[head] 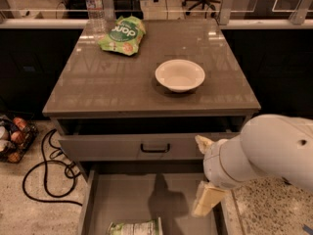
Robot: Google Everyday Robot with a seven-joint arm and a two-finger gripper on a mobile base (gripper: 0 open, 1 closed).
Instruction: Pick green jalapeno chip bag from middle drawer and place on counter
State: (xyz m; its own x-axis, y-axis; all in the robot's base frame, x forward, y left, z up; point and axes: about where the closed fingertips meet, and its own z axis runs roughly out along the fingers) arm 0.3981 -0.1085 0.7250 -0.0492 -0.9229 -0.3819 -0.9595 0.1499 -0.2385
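Note:
The green jalapeno chip bag [134,227] lies flat at the front of the open middle drawer [146,195], cut off by the bottom edge of the view. My gripper [201,176] hangs at the drawer's right side, above its right wall and to the right of the bag, not touching it. Its two pale fingers [207,200] stand apart and hold nothing. The white arm fills the lower right. The counter [122,82] lies above the drawers.
On the counter stand a white bowl [180,75], a brighter green bag with white lettering [122,33] and a water bottle [94,4] at the back left. The upper drawer front with black handle [154,147] sits slightly out. Cables [44,180] and a basket [12,138] lie on the floor at left.

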